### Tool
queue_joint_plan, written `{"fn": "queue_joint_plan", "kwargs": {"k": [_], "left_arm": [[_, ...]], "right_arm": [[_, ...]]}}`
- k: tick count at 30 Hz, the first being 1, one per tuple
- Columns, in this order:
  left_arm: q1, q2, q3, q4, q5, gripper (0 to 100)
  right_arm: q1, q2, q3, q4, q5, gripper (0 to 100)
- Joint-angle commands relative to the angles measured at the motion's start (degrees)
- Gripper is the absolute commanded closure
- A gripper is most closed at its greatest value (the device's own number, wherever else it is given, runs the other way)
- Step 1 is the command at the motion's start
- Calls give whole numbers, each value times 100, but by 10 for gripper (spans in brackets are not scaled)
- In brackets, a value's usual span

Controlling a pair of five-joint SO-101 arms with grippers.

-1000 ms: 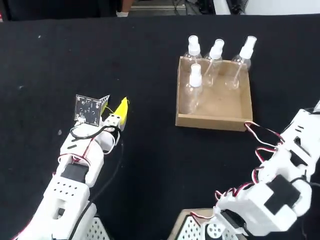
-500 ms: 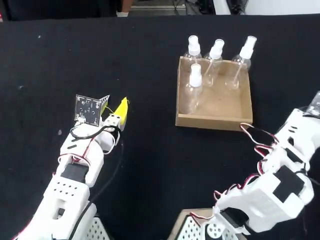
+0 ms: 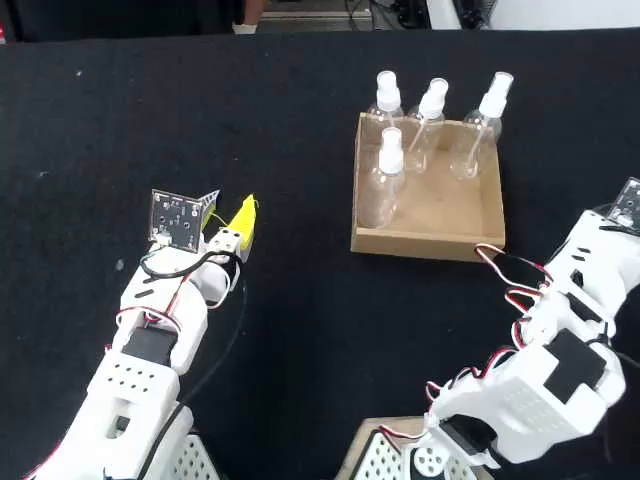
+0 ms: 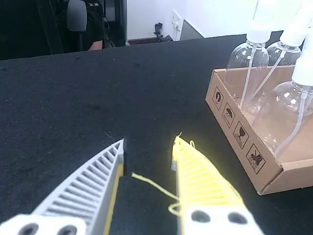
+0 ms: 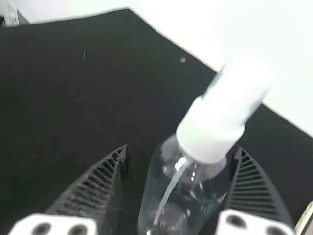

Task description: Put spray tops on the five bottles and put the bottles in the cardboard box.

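Between the right jaws sits the fifth bottle (image 5: 181, 205), spray top (image 5: 225, 112) already on. Jaws are wide, one each side of the body, w/ desk showing in the gap on one side, so they're straddling it, not clamped, by my read. Wide spread fits a round body that needs clearance before closing. Going by the right arm (image 3: 590, 270) in the high view, this bottle is right of the cardboard box (image 3: 430, 243), apart from it.

Left jaws are approx half open w/ nothing betw them but a loose yellow thread (image 4: 151, 183). They're low over the desk (image 3: 200, 100), well left of the box, prob parked out of the way.

Box holds four bottles (image 3: 380, 190), upright, tops on, three along the far side, one at the near left. Near right part is bare, room for no. 5.
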Motion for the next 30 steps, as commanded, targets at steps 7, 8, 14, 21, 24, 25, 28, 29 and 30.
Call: {"fn": "queue_joint_plan", "kwargs": {"k": [7, 8, 14, 21, 24, 25, 28, 29, 30], "left_arm": [[57, -35, -92, -132, 0, 845], [57, -35, -92, -132, 0, 845], [57, -35, -92, -132, 0, 845], [57, -35, -92, -132, 0, 845], [57, -35, -92, -132, 0, 845], [57, -35, -92, -132, 0, 845], [57, -35, -92, -132, 0, 845], [57, -35, -92, -132, 0, 845], [57, -35, -92, -132, 0, 845]], "right_arm": [[62, 13, -444, -237, 18, 716], [62, 13, -435, -237, 18, 716], [70, 13, -382, -264, 18, 716], [70, 13, -391, -273, 18, 716], [70, 13, -391, -273, 18, 716], [79, 13, -391, -273, 18, 716], [132, 13, -391, -264, 18, 717], [132, 13, -391, -264, 18, 717], [132, 13, -391, -246, 18, 717]]}}
